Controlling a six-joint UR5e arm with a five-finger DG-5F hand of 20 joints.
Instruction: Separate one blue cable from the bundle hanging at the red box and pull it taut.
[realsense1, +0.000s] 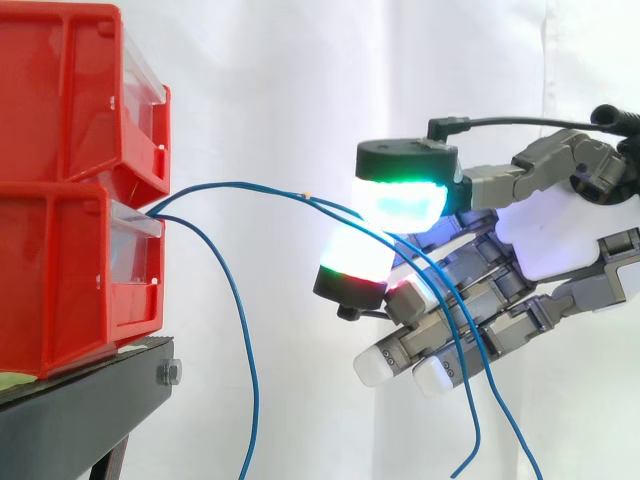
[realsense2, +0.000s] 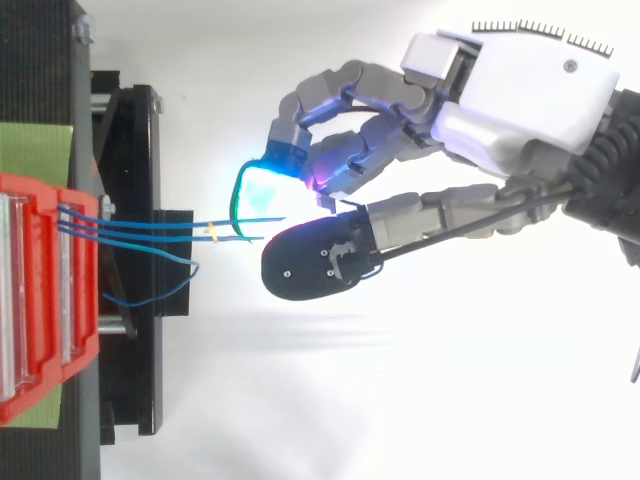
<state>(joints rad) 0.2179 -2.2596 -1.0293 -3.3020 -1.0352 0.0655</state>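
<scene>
Thin blue cables (realsense1: 240, 186) come out between the two stacked red bins (realsense1: 60, 280) at the left. One cable (realsense1: 250, 370) droops straight down beside the stand. Two others run almost level to the right into my hand (realsense1: 545, 240), pass between a green-cyan glowing pad (realsense1: 400, 200) above and a white-red glowing pad (realsense1: 352, 258) below, then hang down across the lower fingers. From above, the cables (realsense2: 150, 228) carry a small yellow mark (realsense2: 213, 233) just short of the pinching pads of the hand (realsense2: 520, 110). The cable span bows upward in a loose arch.
The red bins (realsense2: 40, 300) rest on a black stand (realsense1: 90, 400) with a bolt at its corner. A green strip (realsense2: 35, 150) lies on the stand beside the bins. A white curtain hangs behind everything.
</scene>
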